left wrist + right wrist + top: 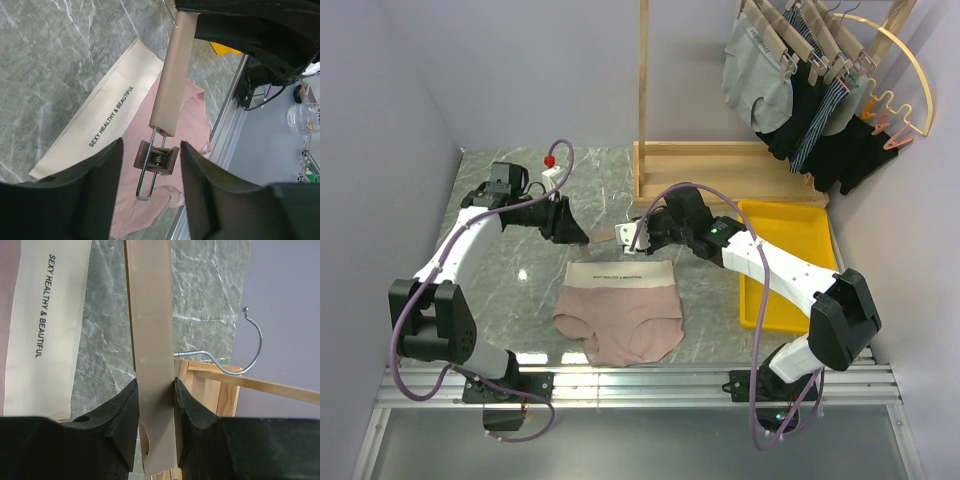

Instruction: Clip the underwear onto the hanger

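The dusty-pink underwear (620, 312) lies flat on the marble table, its cream waistband (620, 272) toward the far side. My right gripper (642, 236) hangs just above the waistband, shut on the light-wood bar of the hanger (152, 330). The right wrist view shows its fingers (125, 410) pressed on both sides of the bar and the metal hook (250, 352) off to the right. My left gripper (576, 232) is open. In the left wrist view one wooden end clip (156, 157) hangs between its fingers (107, 180), untouched, above the underwear (185, 120).
A wooden rack (720, 160) stands at the back with grey, black and striped garments (790, 90) on hangers and a gold wire arch (912, 70). A yellow tray (790, 235) lies at the right. A metal rail (640, 385) runs along the near edge.
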You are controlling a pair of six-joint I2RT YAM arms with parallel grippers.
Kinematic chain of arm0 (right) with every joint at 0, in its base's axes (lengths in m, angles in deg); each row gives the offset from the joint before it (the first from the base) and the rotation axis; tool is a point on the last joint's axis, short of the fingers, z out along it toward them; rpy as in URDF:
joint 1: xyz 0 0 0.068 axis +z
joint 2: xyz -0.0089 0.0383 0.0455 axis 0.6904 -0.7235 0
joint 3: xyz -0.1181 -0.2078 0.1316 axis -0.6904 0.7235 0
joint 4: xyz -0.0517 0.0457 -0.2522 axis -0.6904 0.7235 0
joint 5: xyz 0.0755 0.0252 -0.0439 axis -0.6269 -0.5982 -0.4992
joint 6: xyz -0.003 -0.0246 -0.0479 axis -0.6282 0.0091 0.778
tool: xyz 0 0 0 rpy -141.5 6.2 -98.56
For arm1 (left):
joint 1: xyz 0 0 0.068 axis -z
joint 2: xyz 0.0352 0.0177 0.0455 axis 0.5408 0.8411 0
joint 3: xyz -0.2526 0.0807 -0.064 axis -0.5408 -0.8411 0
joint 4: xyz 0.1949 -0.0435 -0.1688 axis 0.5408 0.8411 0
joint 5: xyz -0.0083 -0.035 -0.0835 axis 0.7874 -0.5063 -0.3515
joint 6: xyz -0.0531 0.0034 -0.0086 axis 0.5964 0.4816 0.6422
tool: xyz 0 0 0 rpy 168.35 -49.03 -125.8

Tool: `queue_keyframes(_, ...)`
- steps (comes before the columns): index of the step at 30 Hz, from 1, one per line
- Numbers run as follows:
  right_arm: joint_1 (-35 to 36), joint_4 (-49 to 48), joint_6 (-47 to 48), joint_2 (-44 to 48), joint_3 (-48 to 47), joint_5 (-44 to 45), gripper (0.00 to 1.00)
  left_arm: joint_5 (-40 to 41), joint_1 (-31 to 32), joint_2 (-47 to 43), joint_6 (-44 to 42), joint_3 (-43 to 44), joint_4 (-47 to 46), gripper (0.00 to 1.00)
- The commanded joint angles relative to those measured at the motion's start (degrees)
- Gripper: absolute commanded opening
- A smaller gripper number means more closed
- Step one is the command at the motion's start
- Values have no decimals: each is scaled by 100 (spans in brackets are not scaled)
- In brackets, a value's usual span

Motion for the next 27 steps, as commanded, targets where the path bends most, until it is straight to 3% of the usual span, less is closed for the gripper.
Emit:
queue_keyframes(1, -19, -152, -70, 316, -34, -63, 0, -67, -27, 19, -141, 77, 67, 53)
queue_keyframes(7, -72, -187, -87, 281, -51, -54, 0, -111, -36, 98, -203, 95, 111, 30)
queue_keyframes(11, -72, -222, -105, 220, -60, 16, 0, -138, -88, 133, -124, 103, 32, 0)
queue_keyframes(15, -81, -319, -192, 167, -51, 130, 0, -147, -115, 212, -19, 121, -100, 0)
queue_keyframes(18, -72, -407, -377, 62, -95, 245, 37, -208, -211, 483, -71, 182, -100, 0)
queue_keyframes(19, -81, -416, -412, 27, -130, 262, 57, -182, -237, 581, -36, 243, -135, 0)
queue_keyframes(22, -72, -460, -544, -9, -113, 307, 70, -155, -308, 845, 8, 358, -249, 0)
queue_keyframes(27, -72, -416, -947, 53, -77, 263, 71, -234, -413, 1336, 87, 569, -408, 0)
